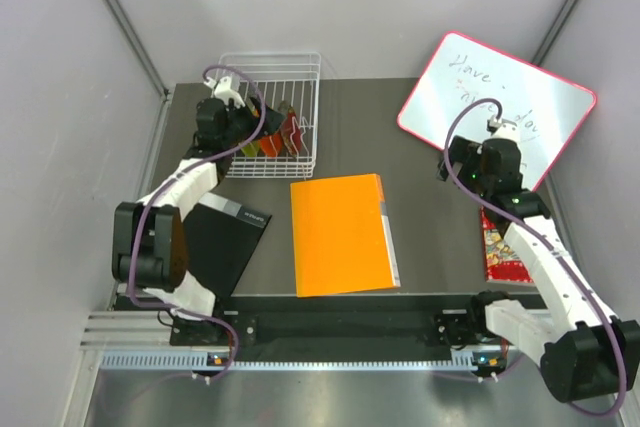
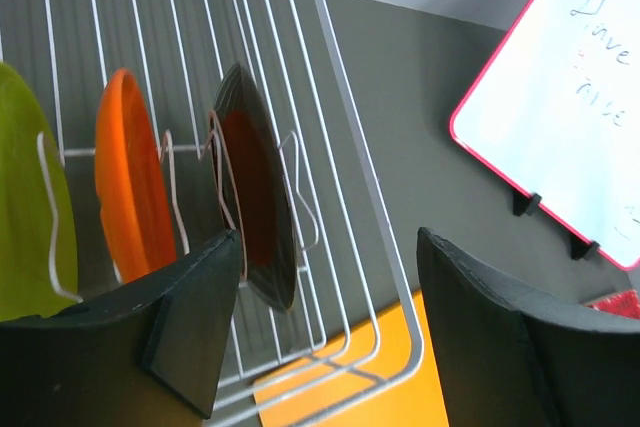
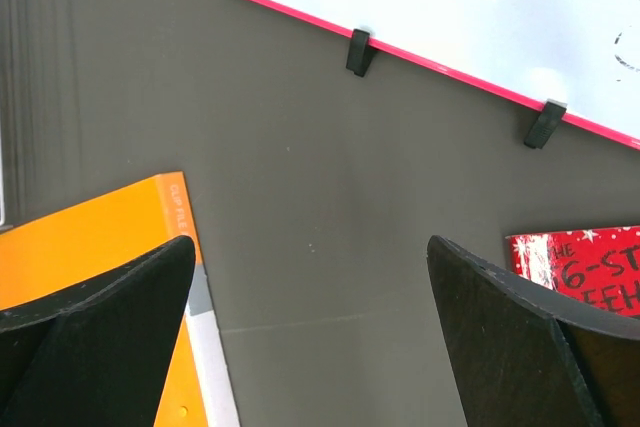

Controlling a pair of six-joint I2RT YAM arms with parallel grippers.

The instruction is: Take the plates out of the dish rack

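The white wire dish rack (image 1: 285, 72) stands at the table's back left, its wires (image 2: 340, 147) filling the left wrist view. Three plates stand on edge between its prongs: a lime green one (image 2: 25, 207), an orange one (image 2: 130, 187) and a dark red one (image 2: 255, 197); from above they show as a coloured row (image 1: 272, 142). My left gripper (image 1: 252, 125) hovers over the rack, open (image 2: 330, 317), holding nothing. Its left finger (image 2: 190, 317) is close beside the dark red plate's lower edge. My right gripper (image 1: 452, 165) hangs open (image 3: 310, 337) above bare table.
An orange folder (image 1: 340, 232) lies mid-table, right in front of the rack, its edge (image 3: 90, 237) in the right wrist view. A pink-framed whiteboard (image 1: 495, 107) stands propped at the back right. A red book (image 1: 505, 252) lies under the right arm, a black folder (image 1: 225, 237) under the left.
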